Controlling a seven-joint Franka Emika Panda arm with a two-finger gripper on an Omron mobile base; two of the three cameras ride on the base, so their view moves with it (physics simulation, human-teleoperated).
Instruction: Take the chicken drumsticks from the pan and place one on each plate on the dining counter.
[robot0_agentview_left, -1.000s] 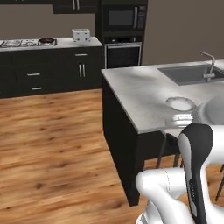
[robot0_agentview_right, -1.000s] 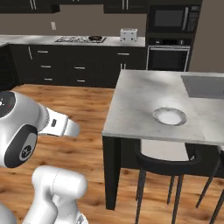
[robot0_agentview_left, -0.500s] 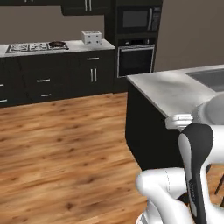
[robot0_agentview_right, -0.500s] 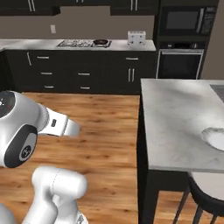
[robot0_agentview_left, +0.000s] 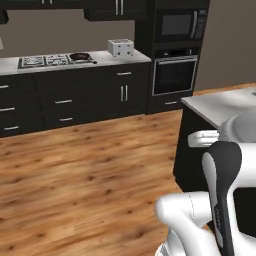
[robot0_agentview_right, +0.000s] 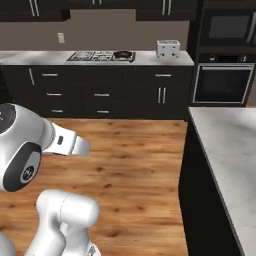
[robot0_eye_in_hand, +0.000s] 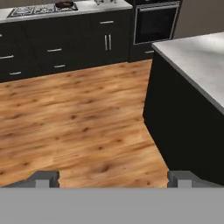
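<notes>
Claw: spread wide, empty, tips low in the hand view, poised above the wood floor, touching nothing.
Beside the claw, to the right in the hand view: dark base and marbled grey top of the dining tabletop; corner of the same top at the right edge of the left base view and along the right of the right base view.
Across the floor, against the far wall: dark cabinets with drawers, marbled tabletop carrying the stove.
On the stove's right burner: pan, black, round, also seen in the right base view and at the top edge of the hand view. Contents too small to make out.
Right of the stove: white toaster.
Further right: built-in oven, microwave above it.
</notes>
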